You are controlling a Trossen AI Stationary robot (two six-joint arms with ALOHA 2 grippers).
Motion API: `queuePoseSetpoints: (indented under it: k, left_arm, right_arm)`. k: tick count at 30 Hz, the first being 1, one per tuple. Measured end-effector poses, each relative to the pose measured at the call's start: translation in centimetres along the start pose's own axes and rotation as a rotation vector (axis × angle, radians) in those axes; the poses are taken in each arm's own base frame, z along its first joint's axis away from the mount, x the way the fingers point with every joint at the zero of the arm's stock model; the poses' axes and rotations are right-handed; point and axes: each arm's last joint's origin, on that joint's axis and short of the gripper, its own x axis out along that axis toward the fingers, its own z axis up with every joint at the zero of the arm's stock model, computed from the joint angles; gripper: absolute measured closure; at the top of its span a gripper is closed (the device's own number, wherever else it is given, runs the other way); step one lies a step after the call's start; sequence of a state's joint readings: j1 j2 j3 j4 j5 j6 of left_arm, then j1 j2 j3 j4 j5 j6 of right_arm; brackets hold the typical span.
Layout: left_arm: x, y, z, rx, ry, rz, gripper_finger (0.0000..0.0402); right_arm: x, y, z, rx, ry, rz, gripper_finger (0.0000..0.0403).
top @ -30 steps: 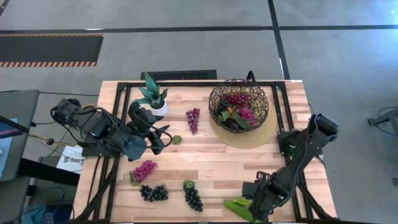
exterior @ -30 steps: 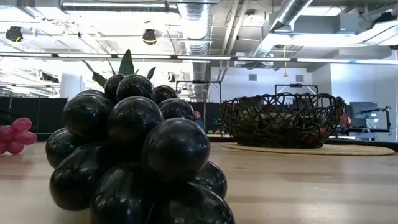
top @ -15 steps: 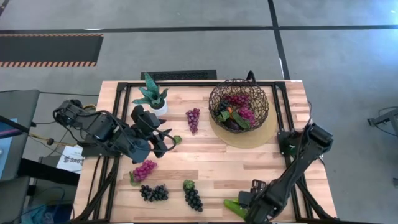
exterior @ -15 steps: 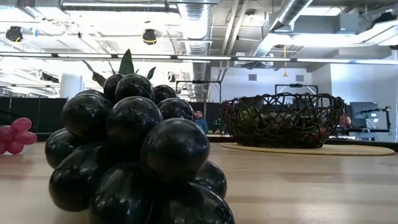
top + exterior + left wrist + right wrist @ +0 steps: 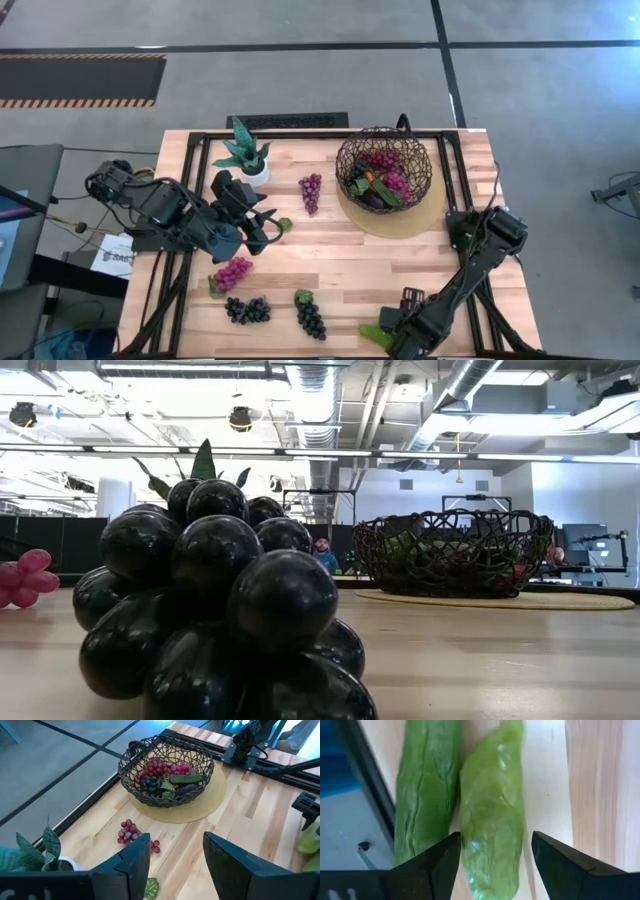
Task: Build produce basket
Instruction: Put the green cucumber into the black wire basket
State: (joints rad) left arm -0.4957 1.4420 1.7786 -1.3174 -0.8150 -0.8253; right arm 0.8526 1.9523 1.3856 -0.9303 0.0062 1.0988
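The dark wire basket (image 5: pixel 383 168) stands on a tan disc at the far right and holds grapes, a cucumber, a carrot and an eggplant. It also shows in the left wrist view (image 5: pixel 167 770) and the low view (image 5: pixel 450 550). Two green cucumbers (image 5: pixel 373 333) lie side by side at the near edge. My right gripper (image 5: pixel 495 837) is open low over them, its fingers either side of one cucumber (image 5: pixel 492 820); the other cucumber (image 5: pixel 427 790) lies beside it. My left gripper (image 5: pixel 265 225) is open and empty at mid-left. Purple (image 5: pixel 311 190), magenta (image 5: pixel 233 272) and two black grape bunches (image 5: pixel 247 309) (image 5: pixel 310 318) lie on the table.
A small potted plant (image 5: pixel 245 155) stands at the far left, just behind my left arm. A loose green leaf (image 5: pixel 284 224) lies by my left gripper. One black bunch (image 5: pixel 215 610) fills the low view's foreground. The cucumbers lie right at the table's near edge, beside the dark frame rail.
My right gripper has come almost straight down over the two cucumbers. The cucumbers and the other produce have stayed where they were.
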Motion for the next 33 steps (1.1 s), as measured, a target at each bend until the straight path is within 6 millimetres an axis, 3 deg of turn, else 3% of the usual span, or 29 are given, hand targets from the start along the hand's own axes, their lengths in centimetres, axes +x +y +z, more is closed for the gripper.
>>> queuePoseSetpoints:
  k: [25, 29, 33]
  left_arm:
    - [0.0, 0.0, 0.0, -0.01, 0.0, -0.001, 0.0231]
    - [0.0, 0.0, 0.0, -0.01, 0.0, -0.001, 0.0231]
    - [0.0, 0.0, 0.0, -0.01, -0.001, 0.0, 0.0231]
  right_arm:
    - [2.0, -1.6, 0.1, 0.022, -0.002, -0.047, 0.014]
    - [2.0, -2.1, 0.9, 0.049, -0.002, -0.052, 0.0176]
    - [1.9, -2.8, 2.2, 0.087, -0.019, -0.064, 0.025]
